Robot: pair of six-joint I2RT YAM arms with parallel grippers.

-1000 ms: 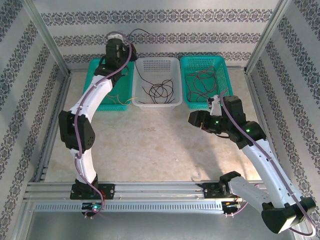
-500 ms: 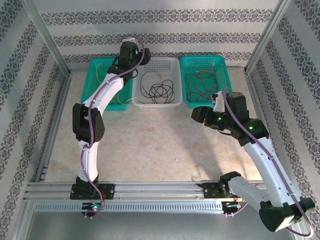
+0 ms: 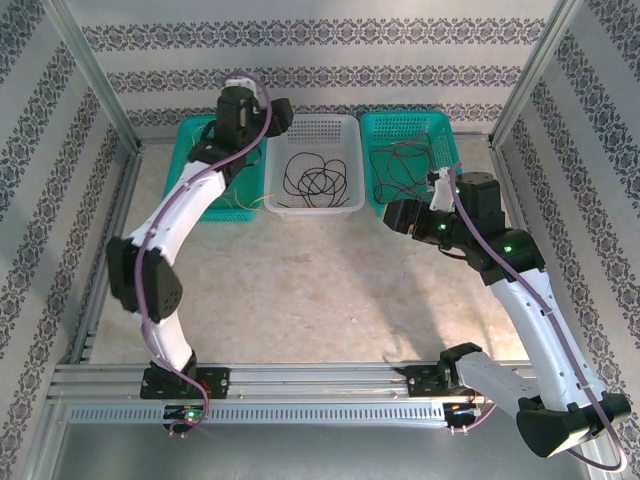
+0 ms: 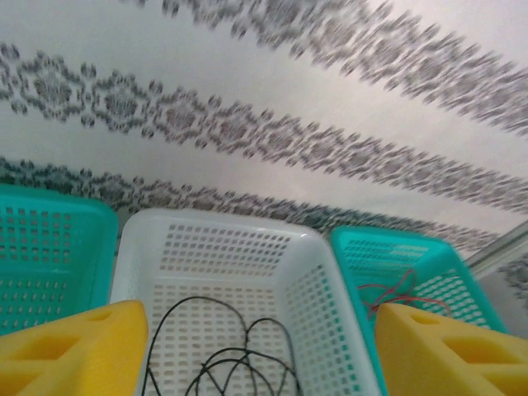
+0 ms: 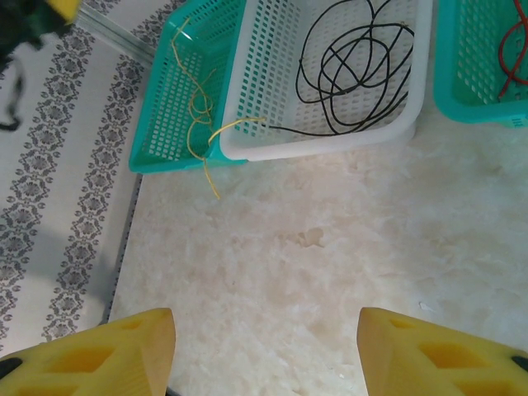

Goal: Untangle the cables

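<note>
**ITEM: Cable sorting, three baskets. Hazards, listed near to far**

1. Right gripper [image 5: 264, 346]. Pads spread wide with nothing between them, above bare table [image 5: 330, 256] on the near side of the baskets. Hazard: little while it holds this position.

2. Yellow cable [image 5: 239, 124]. Most of it lies in the left teal basket [image 5: 161, 115]. One end crosses onto the rim of the white basket [image 5: 330, 142], and a tail hangs over the near edge toward the table. Hazard: because it bridges two baskets, anything pulled at that corner could drag it along. The hanging tail may snag on a passing finger.

3. Black cable [image 5: 356, 59]. Coiled in overlapping loops on the white basket's floor. Hazard: the loops lie on each other, so lifting one strand would likely raise the whole coil or draw it tighter. The wire is thin and may slip between broad foam pads.

4. Red cable [image 4: 400, 289]. In the right teal basket [image 5: 462, 82], bundled with darker strands and apparently still tangled. Hazard: a hard tug could pull a knot tight, or shift or tip the light basket.

5. Left gripper [image 4: 262, 346]. Farthest item, over the white basket. Fingers stand well apart and hold nothing. Hazard: a descent here could pinch several loops at once, or catch the mesh.
</note>
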